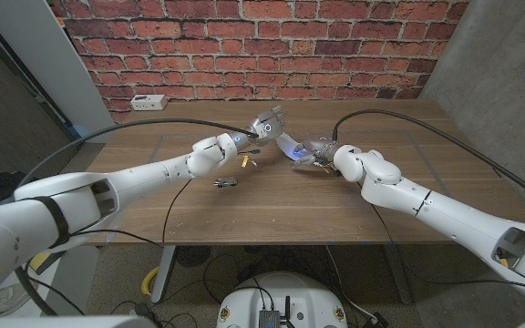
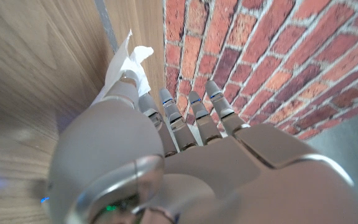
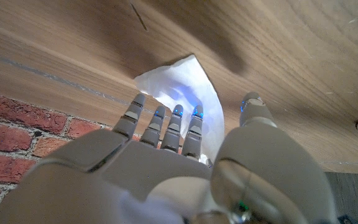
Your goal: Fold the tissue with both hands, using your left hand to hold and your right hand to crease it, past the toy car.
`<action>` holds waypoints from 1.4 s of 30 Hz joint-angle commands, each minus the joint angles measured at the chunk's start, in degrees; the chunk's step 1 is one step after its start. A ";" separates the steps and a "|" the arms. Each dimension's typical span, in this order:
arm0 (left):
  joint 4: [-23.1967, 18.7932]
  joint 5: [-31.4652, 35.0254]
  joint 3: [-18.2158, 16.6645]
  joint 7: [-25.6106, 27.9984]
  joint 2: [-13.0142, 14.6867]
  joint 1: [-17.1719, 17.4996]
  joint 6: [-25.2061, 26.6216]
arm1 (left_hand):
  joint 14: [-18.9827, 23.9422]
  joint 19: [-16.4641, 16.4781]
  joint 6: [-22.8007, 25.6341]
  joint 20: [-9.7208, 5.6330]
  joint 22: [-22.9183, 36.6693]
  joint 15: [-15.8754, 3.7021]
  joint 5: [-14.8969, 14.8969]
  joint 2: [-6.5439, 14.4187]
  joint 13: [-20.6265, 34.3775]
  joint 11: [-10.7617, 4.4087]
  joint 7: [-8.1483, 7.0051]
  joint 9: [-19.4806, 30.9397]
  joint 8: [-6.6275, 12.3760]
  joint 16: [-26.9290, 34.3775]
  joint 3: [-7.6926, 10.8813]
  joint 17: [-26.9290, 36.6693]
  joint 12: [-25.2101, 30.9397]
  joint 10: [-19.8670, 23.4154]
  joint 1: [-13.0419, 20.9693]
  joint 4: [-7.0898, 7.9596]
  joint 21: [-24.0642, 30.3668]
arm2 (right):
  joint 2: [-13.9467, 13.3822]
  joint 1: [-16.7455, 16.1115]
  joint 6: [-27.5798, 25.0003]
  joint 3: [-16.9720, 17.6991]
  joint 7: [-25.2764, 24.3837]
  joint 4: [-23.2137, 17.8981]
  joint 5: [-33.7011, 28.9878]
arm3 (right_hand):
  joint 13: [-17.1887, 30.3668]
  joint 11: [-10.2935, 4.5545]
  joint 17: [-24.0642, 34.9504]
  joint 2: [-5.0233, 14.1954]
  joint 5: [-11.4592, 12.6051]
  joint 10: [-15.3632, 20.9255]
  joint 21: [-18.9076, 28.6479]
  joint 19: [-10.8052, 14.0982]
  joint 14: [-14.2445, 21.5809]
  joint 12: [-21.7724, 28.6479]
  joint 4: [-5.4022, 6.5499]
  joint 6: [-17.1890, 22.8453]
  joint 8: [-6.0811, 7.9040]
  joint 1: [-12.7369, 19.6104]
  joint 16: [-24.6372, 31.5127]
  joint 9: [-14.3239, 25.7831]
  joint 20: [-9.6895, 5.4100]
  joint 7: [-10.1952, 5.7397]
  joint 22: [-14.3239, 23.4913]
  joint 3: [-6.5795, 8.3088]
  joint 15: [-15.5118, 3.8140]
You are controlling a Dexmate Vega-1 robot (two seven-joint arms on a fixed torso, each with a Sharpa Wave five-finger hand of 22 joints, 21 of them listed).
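The tissue [image 1: 286, 146], thin, limp and easily torn, hangs above the surface just beyond the car [image 1: 225, 182], its far edge pinched in the left hand [image 1: 264, 124] fingers, while the right hand [image 1: 317, 150] fingers are open at its lower end, best gripped by edges.

A lab or test room — brick wall [image 1: 272, 36], bare wooden worktop [image 1: 354, 205], loose cables [image 1: 208, 269] on the floor.

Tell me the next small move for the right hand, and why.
Probably close the right hand's fingers on the tissue; the left hand touches the tissue's other end, and it looks rumpled, not creased.
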 commanded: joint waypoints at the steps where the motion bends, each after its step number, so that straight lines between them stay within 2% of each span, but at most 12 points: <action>1: 4.22 8.51 4.80 11.64 -1.32 -6.24 -2.28 | -0.51 -0.16 1.82 -0.49 0.18 -9.19 0.60 -0.25 0.29 -0.49 -2.22 0.14 0.12 -0.01 -0.35 0.17 -0.12 0.37 -0.67 -0.08 0.40 | -0.23 -0.47 -0.15 0.00 0.84 -0.38 -0.88 | 0.11 -0.21 -0.03 -0.18 -0.27 -0.11 -0.22 0.12 0.19 -0.06 -0.20 0.31 0.17 -0.18 0.14 0.07 0.15 -0.02 0.17 -0.04 -0.04; 11: 6.54 13.08 9.39 14.30 -3.11 -10.52 -3.29 | -1.06 -0.68 2.02 -0.04 0.16 -9.23 0.93 -0.50 0.31 -0.57 -2.63 -0.03 -0.16 -0.08 -0.67 0.22 -0.33 0.42 -0.96 -0.08 0.38 | -0.49 -1.20 -1.52 0.19 0.85 -0.96 -1.59 | 0.11 -1.22 -0.20 -0.42 -0.18 1.15 -0.41 0.19 0.54 0.09 -0.52 1.33 0.24 -0.11 0.12 0.06 0.19 0.90 0.17 0.01 -0.42; 16: 9.28 14.27 11.26 17.71 -4.82 -12.01 -1.87 | -1.46 -0.91 2.04 0.21 0.16 -9.24 1.22 -0.49 0.33 -0.64 -2.66 -0.11 -0.35 -0.12 -0.81 0.27 -0.46 0.40 -1.02 -0.07 0.39 | -0.68 -1.45 -1.70 0.38 0.88 -1.12 -1.55 | 0.11 -0.66 -0.24 -0.48 -0.14 0.83 -0.52 0.10 0.50 -0.17 -0.57 1.39 0.13 -0.17 0.06 0.05 0.10 1.03 0.17 0.01 -0.45; 21: 13.55 13.40 12.71 21.62 -7.27 -13.20 -0.46 | -1.31 -0.94 2.19 -0.09 0.14 -9.46 1.54 -0.31 0.37 -0.62 -2.69 -0.20 -0.49 0.12 -0.78 0.33 -0.31 1.25 -0.84 -0.15 0.47 | -1.03 -1.92 -1.89 0.86 0.65 -1.48 -1.22 | 0.13 0.58 -0.31 -0.62 -0.06 -0.27 -0.74 -0.11 0.14 -0.80 -0.69 -0.10 -0.66 -0.22 -0.18 0.05 0.17 0.59 0.18 0.02 -0.28; 23: 15.77 12.88 13.45 23.40 -8.47 -13.71 0.10 | -1.27 -1.00 2.08 -0.06 0.13 -9.51 1.60 -0.32 0.38 -0.61 -2.70 -0.23 -0.58 0.15 -0.79 0.34 -0.29 1.36 -0.80 -0.19 0.47 | -1.26 -2.19 -2.15 1.05 0.44 -1.74 -1.25 | 0.16 0.76 -0.32 -0.72 0.00 -1.90 -0.90 -0.25 -0.10 -1.55 -0.66 -1.19 -1.18 -0.46 -0.33 0.07 0.20 0.22 0.18 -0.04 -0.13; 26: 20.61 11.61 14.58 27.35 -11.09 -14.46 1.32 | -1.07 -0.91 2.24 -0.37 0.12 -9.58 1.71 -0.28 0.39 -0.58 -2.70 -0.26 -0.59 0.25 -0.79 0.36 -0.26 1.56 -0.72 -0.23 0.54 | -1.73 -2.57 -2.67 1.35 0.40 -2.32 -1.33 | 0.20 1.37 -0.34 -1.20 0.07 -3.84 -1.01 -0.21 -0.54 -2.35 -0.69 -2.91 -1.86 -0.83 -0.59 0.10 0.16 -0.01 0.19 -0.30 0.17; 30: 26.94 9.20 17.28 30.89 -14.88 -16.01 2.40 | -0.90 -0.77 2.49 -0.63 0.10 -9.65 1.82 -0.28 0.41 -0.63 -2.67 -0.32 -0.60 0.34 -0.79 0.37 -0.20 1.89 -0.58 -0.33 0.63 | -2.37 -3.14 -2.91 1.90 0.28 -3.06 -1.01 | 0.23 1.15 -0.35 -1.73 0.12 -4.65 -1.14 -0.31 -0.74 -2.62 -0.71 -4.20 -2.24 -1.19 -0.72 0.12 0.35 -0.36 0.19 -0.62 0.24; 33: 28.37 6.63 20.38 30.89 -16.23 -17.67 1.71 | -0.57 -0.77 2.59 -0.59 0.08 -9.70 1.91 -0.23 0.45 -0.59 -2.67 -0.39 -0.69 0.50 -0.79 0.40 -0.08 2.38 -0.53 -0.35 0.67 | -2.95 -4.14 -3.34 3.02 -0.39 -3.92 -0.03 | 0.30 1.14 -0.36 -3.20 0.31 -6.54 -1.27 -0.28 -1.10 -3.15 -0.72 -6.52 -2.68 -2.03 -0.93 0.16 0.31 -0.65 0.21 -1.51 0.41; 34: 28.61 5.85 21.38 30.89 -16.55 -18.16 1.40 | -0.48 -0.73 2.69 -0.65 0.07 -9.72 1.94 -0.24 0.47 -0.58 -2.65 -0.41 -0.70 0.54 -0.80 0.41 -0.03 2.59 -0.51 -0.38 0.70 | -3.19 -4.61 -3.29 3.58 -0.89 -4.14 0.59 | 0.36 1.61 -0.27 -4.88 0.50 -7.37 -1.38 -0.32 -1.35 -3.19 -0.42 -7.76 -2.67 -3.41 -1.02 0.18 0.36 -0.44 0.22 -2.75 0.43; 38: 29.26 3.78 24.83 30.89 -17.70 -19.74 1.01 | -0.22 -0.76 2.48 -0.38 0.05 -9.70 2.03 -0.32 0.49 -0.64 -2.63 -0.48 -0.92 0.61 -0.88 0.42 0.03 2.89 -0.51 -0.40 0.73 | -3.94 -5.98 -5.16 4.69 -1.88 -5.51 1.09 | 0.50 2.27 0.05 -7.97 1.12 -10.31 -1.69 -0.67 -2.72 -3.54 0.54 -11.57 -2.79 -6.56 -1.46 0.27 -0.07 -0.28 0.30 -5.56 0.69; 40: 29.45 3.42 26.20 30.89 -18.21 -20.42 1.35 | -0.18 -0.81 2.51 -0.27 0.05 -9.69 2.07 -0.36 0.49 -0.65 -2.62 -0.50 -0.94 0.60 -0.92 0.43 0.02 2.92 -0.52 -0.40 0.73 | -4.35 -6.30 -6.56 4.62 -1.89 -6.18 0.43 | 0.56 2.90 0.24 -9.01 1.61 -12.95 -1.82 -0.90 -3.69 -3.92 0.90 -13.61 -2.79 -7.61 -1.77 0.34 -0.12 0.02 0.34 -6.69 0.79; 42: 29.39 3.02 27.15 30.89 -18.46 -21.05 1.45 | -0.20 -0.93 2.33 -0.10 0.04 -9.62 2.13 -0.40 0.49 -0.73 -2.60 -0.51 -1.06 0.58 -0.96 0.43 0.00 2.95 -0.53 -0.41 0.70 | -4.66 -6.12 -9.08 4.00 -0.73 -6.91 -1.01 | 0.60 2.93 0.39 -9.27 2.17 -15.37 -1.89 -1.06 -5.18 -4.10 1.05 -15.44 -2.79 -7.89 -2.28 0.40 -0.92 0.07 0.37 -7.24 1.14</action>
